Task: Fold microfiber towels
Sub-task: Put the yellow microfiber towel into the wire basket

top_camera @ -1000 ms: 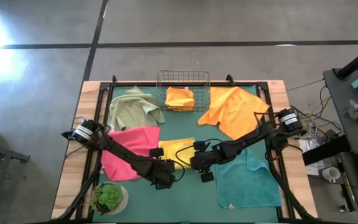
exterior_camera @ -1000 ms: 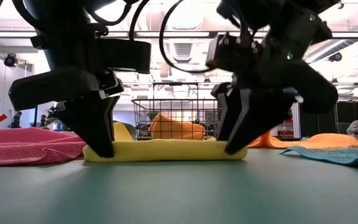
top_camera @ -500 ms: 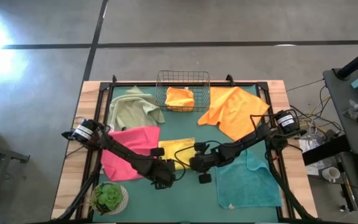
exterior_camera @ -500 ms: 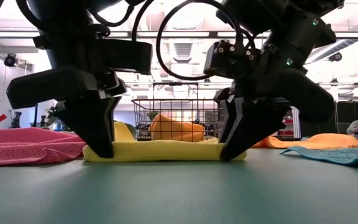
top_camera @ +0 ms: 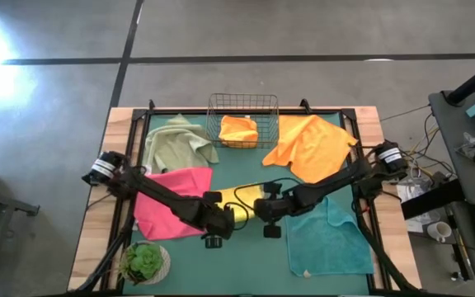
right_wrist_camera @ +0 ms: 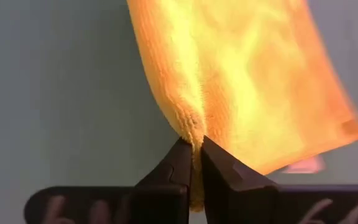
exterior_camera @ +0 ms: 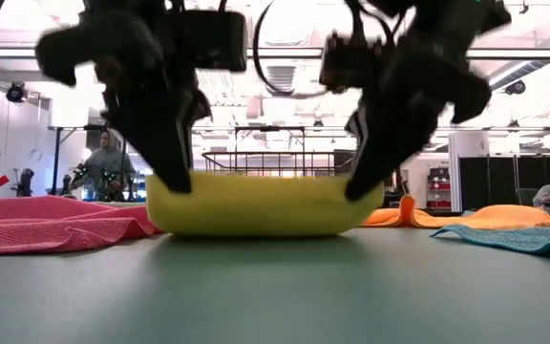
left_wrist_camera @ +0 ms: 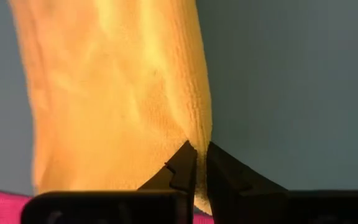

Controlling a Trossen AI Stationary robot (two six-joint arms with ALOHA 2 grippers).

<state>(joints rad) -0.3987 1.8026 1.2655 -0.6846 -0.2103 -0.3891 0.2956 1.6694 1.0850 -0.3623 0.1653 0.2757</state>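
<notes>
A folded yellow towel (exterior_camera: 256, 203) lies at the middle of the dark-green mat (top_camera: 246, 264), with its near edge raised. My left gripper (exterior_camera: 175, 182) is shut on the near left corner and my right gripper (exterior_camera: 361, 186) on the near right corner. From above, the arms hide part of the yellow towel (top_camera: 242, 200). A pink towel (top_camera: 171, 202) lies flat at the left, a sage green towel (top_camera: 176, 144) at the far left, an orange towel (top_camera: 308, 148) at the far right and a teal towel (top_camera: 328, 243) at the near right. My left gripper pinches the yellow towel's near left corner (left_wrist_camera: 194, 134) between its two fingers, coming steeply from above. One layer or several, I cannot tell. The corner is raised, and the towel's lower part (exterior_camera: 246, 229) rests on the mat. My right gripper pinches the near right corner (right_wrist_camera: 191, 127) between its two fingers, slanting down from above. The cloth bunches into a ridge at the fingertips. This corner is raised too, and the towel sags between the two grippers.
A wire basket (top_camera: 242, 103) at the far middle holds a folded orange towel (top_camera: 239, 130). A small potted plant (top_camera: 144, 262) stands at the near left corner. A person (exterior_camera: 108, 162) shows in the room beyond the table.
My right gripper has shut on the yellow towel's near right corner. Both grippers have then risen and lifted the towel's near edge off the mat, while its lower part has stayed down.
</notes>
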